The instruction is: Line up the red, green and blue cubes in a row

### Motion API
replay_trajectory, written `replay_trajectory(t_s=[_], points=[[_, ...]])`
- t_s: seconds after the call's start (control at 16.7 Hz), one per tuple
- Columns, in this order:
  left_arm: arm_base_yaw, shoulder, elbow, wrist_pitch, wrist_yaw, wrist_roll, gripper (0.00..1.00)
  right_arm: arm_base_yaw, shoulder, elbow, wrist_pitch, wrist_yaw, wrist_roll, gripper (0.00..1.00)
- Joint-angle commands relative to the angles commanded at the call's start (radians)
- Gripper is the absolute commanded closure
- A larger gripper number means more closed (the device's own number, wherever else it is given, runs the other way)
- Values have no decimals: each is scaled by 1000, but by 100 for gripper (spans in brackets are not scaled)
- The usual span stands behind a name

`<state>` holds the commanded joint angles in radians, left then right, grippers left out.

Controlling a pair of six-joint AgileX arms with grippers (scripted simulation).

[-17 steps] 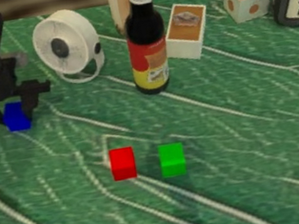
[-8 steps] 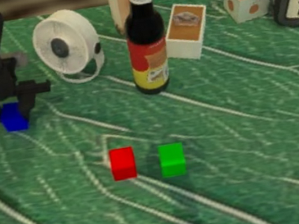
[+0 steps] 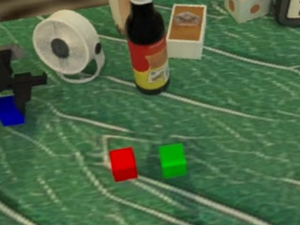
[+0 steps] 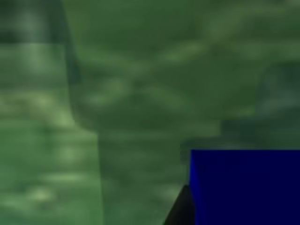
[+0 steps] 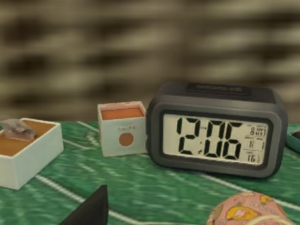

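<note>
Right wrist view, clock [image 5: 217, 130] reading 12:06; left fingers [image 3: 7, 95] gripping blue cube [image 3: 10, 111]

Top view: even, diffuse illumination over the green tabletop [image 3: 247, 148], with no glare. Soft, faint shadows lie close under the red cube [image 3: 123, 164] and green cube [image 3: 173, 160]; a dim patch falls on the cloth beside the blue cube [image 3: 10, 110]. The dark bottle [image 3: 147, 39] carries only a weak sheen. The strip beyond the far tabletop edge is blurred into brown bands.

Left wrist view: dim and strongly defocused; the cloth pattern dissolves into green smears, while the blue cube [image 4: 246, 187] appears as a flat, sharp-edged block.

Right wrist view: brightly lit; the clock [image 5: 216, 131] is legible, the striped backdrop heavily blurred.
</note>
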<state>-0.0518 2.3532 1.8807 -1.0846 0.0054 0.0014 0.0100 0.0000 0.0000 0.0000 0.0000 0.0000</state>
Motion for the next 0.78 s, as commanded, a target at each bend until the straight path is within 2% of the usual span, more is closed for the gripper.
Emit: replay_trajectory(t_s=[0.24,0.6,0.78], points=[[12,-35,100,-144,-1,-2,100,0,0,0,0,0,0,0],[6,-40,116,-161,-2,-3,100,0,0,0,0,0,0,0],[-60,-7,176,-192,-2,-68,100,0,0,0,0,0,0,0]])
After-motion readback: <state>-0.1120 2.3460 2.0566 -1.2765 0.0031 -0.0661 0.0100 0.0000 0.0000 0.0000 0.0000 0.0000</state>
